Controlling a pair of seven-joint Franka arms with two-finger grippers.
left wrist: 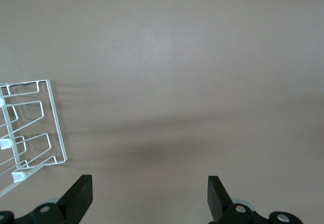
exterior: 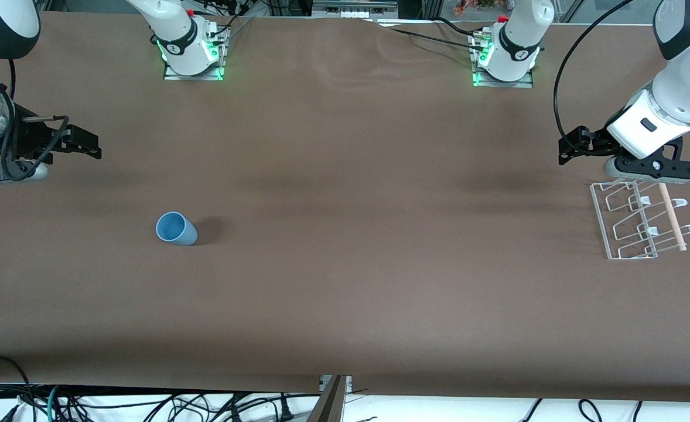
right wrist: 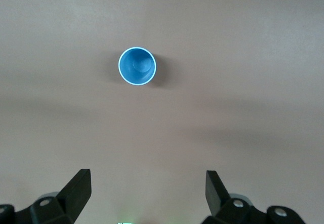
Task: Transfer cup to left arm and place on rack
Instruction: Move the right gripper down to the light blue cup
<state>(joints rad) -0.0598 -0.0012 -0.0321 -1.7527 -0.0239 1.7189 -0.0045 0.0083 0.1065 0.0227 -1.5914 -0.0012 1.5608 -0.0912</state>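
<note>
Small light-blue plastic tumbler, tapered, smooth, handleless [exterior: 176,228] [right wrist: 137,66]: upright on the brown table [exterior: 345,281], mouth up, nothing inside, toward the right arm's end, well clear of every other item. Untouched, with bare brown surface all around and a soft shadow beside it.

Right gripper, black, two-fingered [exterior: 81,142] [right wrist: 147,196]: up in the air over the table at the right arm's end, apart from the tumbler. Fingers spread wide with nothing between them; in the right wrist view, both black fingers [right wrist: 76,186] at the frame's edge, tumbler seen from above well away from them. Silvery wrist cylinder above it, black cables looping round.

Small clear-and-white wire drying rack with rows of looped prongs [exterior: 632,225] [left wrist: 33,133]: flat on the table at the left arm's end, well apart from the tumbler. One pale wooden rod [exterior: 672,217] lying along its outer side. No cup on it.

Left gripper, black, two-fingered, under a white boxy wrist block [exterior: 652,169] [left wrist: 150,196]: hanging over the table just beside the rack's edge that lies farther from the front camera. Fingers released and wide apart, holding nothing; in the left wrist view, both fingers [left wrist: 81,193] over bare table, a corner of the rack beside one of them.

Both arm bases, white with green lights, along the table edge farthest from the front camera.
</note>
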